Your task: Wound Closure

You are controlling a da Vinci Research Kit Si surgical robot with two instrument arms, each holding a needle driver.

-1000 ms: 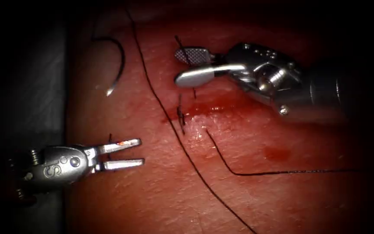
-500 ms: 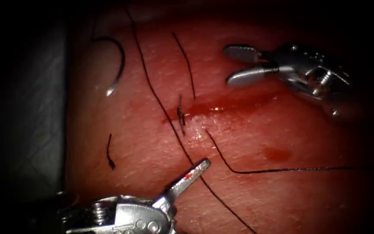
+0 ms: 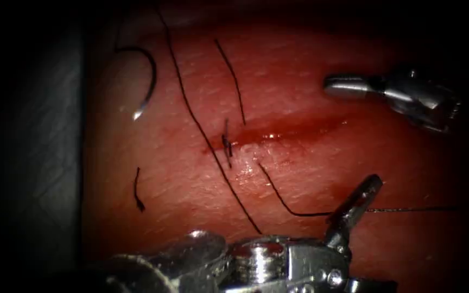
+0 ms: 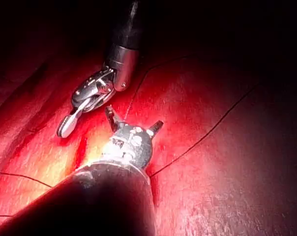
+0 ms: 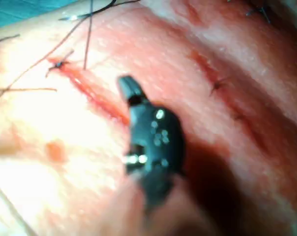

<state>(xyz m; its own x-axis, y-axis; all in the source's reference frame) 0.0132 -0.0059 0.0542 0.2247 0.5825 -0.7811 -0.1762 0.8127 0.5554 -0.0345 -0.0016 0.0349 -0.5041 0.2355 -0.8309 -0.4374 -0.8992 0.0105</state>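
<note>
At far left on the tissue (image 3: 310,163), the needle (image 3: 146,81) lies free, outside the flesh, well apart from both tools. Right of it, thread (image 3: 202,130) crosses the cut (image 3: 278,133) at a knot (image 3: 227,144). Low centre, the left gripper (image 3: 362,198) stands spread in the left wrist view, holding nothing, beside the thread. Upper right, the right gripper (image 3: 343,86) looks closed and empty.

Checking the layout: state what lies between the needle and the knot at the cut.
In the endoscope view, one long thread crosses the tissue between the needle and the knot; otherwise bare.
</note>
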